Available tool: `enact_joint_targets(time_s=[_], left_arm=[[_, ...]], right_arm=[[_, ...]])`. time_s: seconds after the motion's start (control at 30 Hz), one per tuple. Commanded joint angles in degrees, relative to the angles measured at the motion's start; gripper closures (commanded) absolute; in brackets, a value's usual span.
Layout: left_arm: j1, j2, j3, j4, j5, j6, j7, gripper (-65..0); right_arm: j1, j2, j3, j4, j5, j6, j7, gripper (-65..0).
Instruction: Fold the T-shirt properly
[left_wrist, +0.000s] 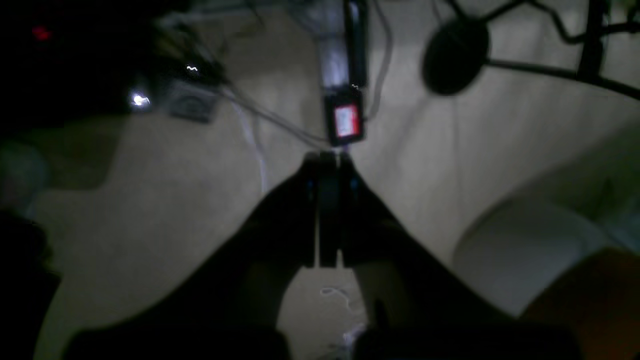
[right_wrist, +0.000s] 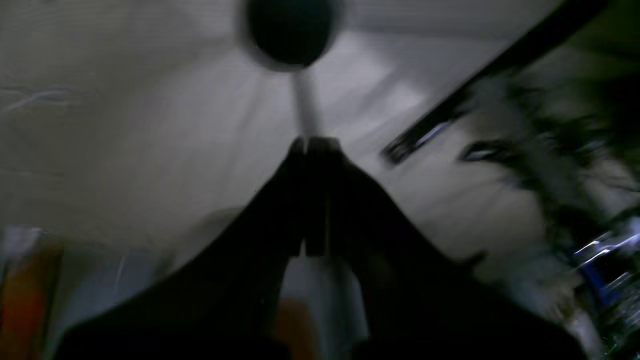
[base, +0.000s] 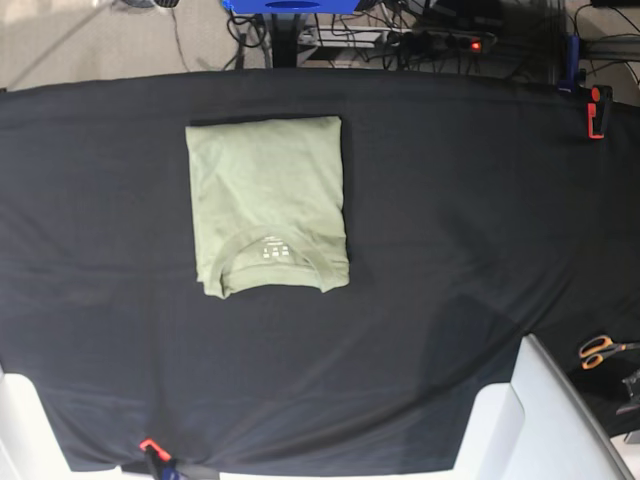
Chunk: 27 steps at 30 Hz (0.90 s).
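A robotics lab bench: wide black cloth (base: 450, 200) clamped over the table by a red clip (base: 597, 110), tangled cables and power strip (base: 440, 40) behind, orange-handled scissors (base: 600, 350) alongside.

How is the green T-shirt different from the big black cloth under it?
The T-shirt is pale sage green; the black cloth is dark all over. The T-shirt is folded into a compact rectangle with its neckline showing, while the black cloth is spread out in one layer. The T-shirt takes up only a small patch, left of centre; the black cloth fills nearly the whole base view. Both lie flat, slightly wrinkled.
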Motion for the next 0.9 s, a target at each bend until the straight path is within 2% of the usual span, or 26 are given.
enact_joint_targets(time_s=[0.0,0.03,0.1,0.23,0.4,0.7,0.77,0.87], left_arm=[[-0.37,-0.16,0.88,-0.43,1.13,-0.32,0.76,0.0],[-0.98,0.28,1.67,-0.26,1.74,-0.32,1.9,0.0],[-1.77,0.81,2.99,0.97,2.89,-0.06,3.66,0.0],[-2.21,0.89,4.74,2.03,3.15,4.25,3.84,0.0],[-3.0,0.81,5.36,2.03,3.15,6.8,3.75,0.0],[-5.38,1.86,5.36,2.12,2.8,6.98,3.75,0.0],[-5.55,1.95,5.01,2.12,2.71,8.73,3.75,0.0],[-5.64,1.95,5.36,2.03,3.06,13.57,3.93,0.0]], right_arm=[[-0.6,-0.15,0.03,-2.14,-0.04,-0.24,3.01,-0.2],[-0.6,-0.32,0.03,-2.66,-0.04,-0.24,4.94,-0.2],[-0.77,0.12,0.12,-1.52,0.04,-0.24,4.5,-0.2],[-1.48,0.64,2.49,-0.29,0.13,-0.24,4.07,-0.2],[-1.21,0.73,5.13,-0.29,-0.22,-0.24,4.5,-0.2],[-1.48,4.25,5.57,-0.29,0.04,-0.24,4.5,-0.2],[-1.48,4.42,5.57,-0.47,0.04,-0.24,4.24,-0.2],[-1.65,4.42,5.57,-0.73,0.04,-0.24,4.15,-0.2]])
